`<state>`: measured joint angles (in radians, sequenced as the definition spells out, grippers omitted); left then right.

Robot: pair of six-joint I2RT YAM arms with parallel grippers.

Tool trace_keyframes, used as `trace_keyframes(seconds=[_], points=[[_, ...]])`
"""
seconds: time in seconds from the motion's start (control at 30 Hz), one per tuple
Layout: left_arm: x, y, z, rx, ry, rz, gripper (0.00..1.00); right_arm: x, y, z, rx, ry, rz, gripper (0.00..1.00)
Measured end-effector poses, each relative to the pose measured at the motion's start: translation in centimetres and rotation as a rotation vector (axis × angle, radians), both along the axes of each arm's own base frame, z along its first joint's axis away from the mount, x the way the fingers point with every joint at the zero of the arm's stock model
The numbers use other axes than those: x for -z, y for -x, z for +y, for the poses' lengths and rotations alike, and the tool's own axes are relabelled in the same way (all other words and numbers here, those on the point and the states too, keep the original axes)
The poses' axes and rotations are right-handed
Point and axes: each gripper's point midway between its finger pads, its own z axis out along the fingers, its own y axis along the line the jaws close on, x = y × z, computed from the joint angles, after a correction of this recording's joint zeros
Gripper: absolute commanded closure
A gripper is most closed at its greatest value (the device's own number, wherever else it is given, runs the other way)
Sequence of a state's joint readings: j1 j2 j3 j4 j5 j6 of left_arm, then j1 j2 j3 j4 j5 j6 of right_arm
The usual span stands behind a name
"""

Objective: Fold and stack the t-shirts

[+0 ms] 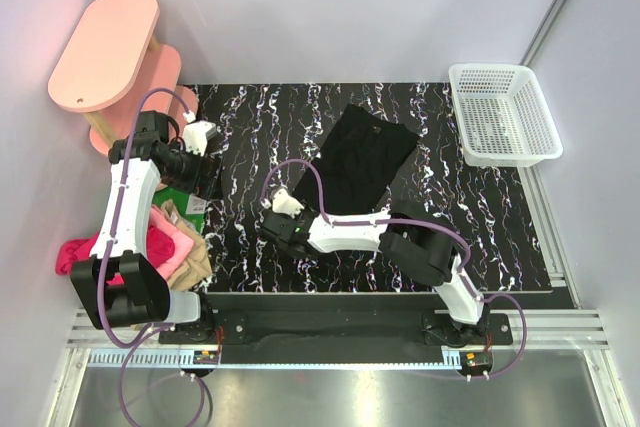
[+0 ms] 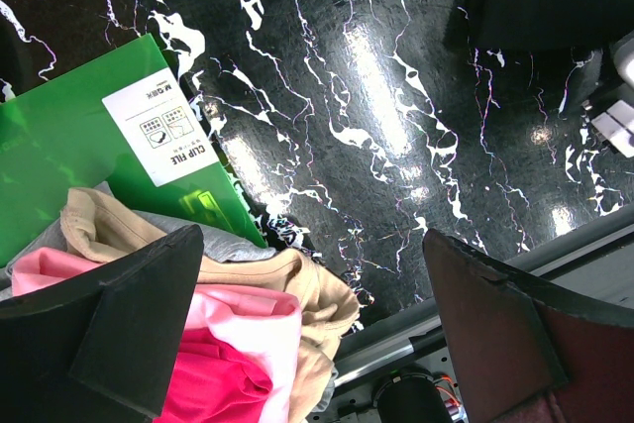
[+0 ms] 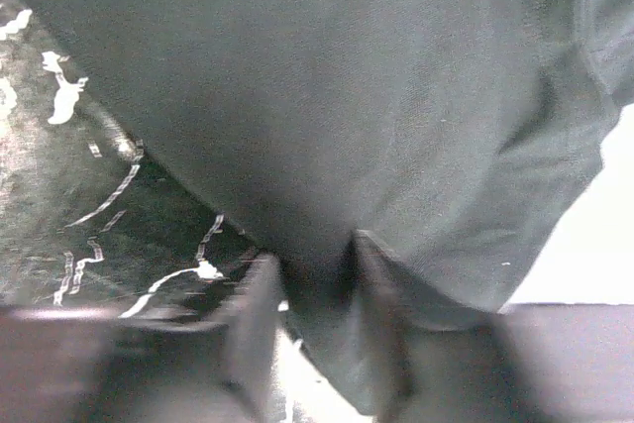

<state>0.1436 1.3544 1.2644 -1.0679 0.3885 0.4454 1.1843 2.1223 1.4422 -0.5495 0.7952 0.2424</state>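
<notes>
A black t-shirt [image 1: 366, 155] lies spread on the marbled table, partly folded. My right gripper [image 1: 300, 213] sits at its near left corner. In the right wrist view the black t-shirt [image 3: 327, 96] fills the frame, and a fold of it is pinched in my right gripper [image 3: 312, 284]. A heap of t-shirts rests at the table's left edge: pink [image 2: 248, 329], magenta [image 2: 203, 383] and tan [image 2: 312, 294]. My left gripper [image 2: 317, 334] hovers above that heap with its jaws wide apart and nothing between them. In the top view the heap [image 1: 175, 242] lies beside the left arm.
A green packet [image 2: 59, 146] with a white label lies under the heap's far side. A white mesh basket [image 1: 503, 112] stands at the back right. A pink three-tier stand [image 1: 110, 47] is at the back left. A metal rail runs along the near table edge [image 2: 466, 284].
</notes>
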Motion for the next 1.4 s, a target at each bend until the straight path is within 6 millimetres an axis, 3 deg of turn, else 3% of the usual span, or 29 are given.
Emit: trace_keyframes(seconds=[0.13, 0.2, 0.4, 0.57, 0.77, 0.93, 1.17, 1.4], points=[[0.0, 0.0, 0.0, 0.0, 0.0, 0.0, 0.01, 0.6, 0.4, 0.2, -0.003, -0.014, 0.028, 0.95], [0.0, 0.0, 0.0, 0.0, 0.0, -0.001, 0.01, 0.6, 0.4, 0.1, 0.0, -0.015, 0.032, 1.0], [0.0, 0.0, 0.0, 0.0, 0.0, -0.001, 0.01, 0.5, 0.9, 0.2, 0.004, -0.026, 0.078, 1.0], [-0.4, 0.1, 0.0, 0.0, -0.002, -0.013, 0.01, -0.2, 3.6, 1.5, -0.047, -0.032, 0.186, 1.0], [-1.0, 0.2, 0.0, 0.0, -0.005, -0.036, 0.01, -4.7, 10.9, 8.0, -0.233, -0.115, 0.255, 1.0], [-1.4, 0.2, 0.0, 0.0, -0.006, -0.042, 0.01, -6.9, 15.7, 10.7, -0.327, -0.182, 0.319, 1.0], [-1.7, 0.3, 0.0, 0.001, -0.006, -0.044, 0.01, -10.4, 15.9, 10.4, -0.319, -0.239, 0.333, 1.0], [-2.5, 0.1, -0.1, 0.002, -0.004, -0.056, 0.01, -17.6, 15.3, 11.0, -0.338, -0.402, 0.276, 1.0]])
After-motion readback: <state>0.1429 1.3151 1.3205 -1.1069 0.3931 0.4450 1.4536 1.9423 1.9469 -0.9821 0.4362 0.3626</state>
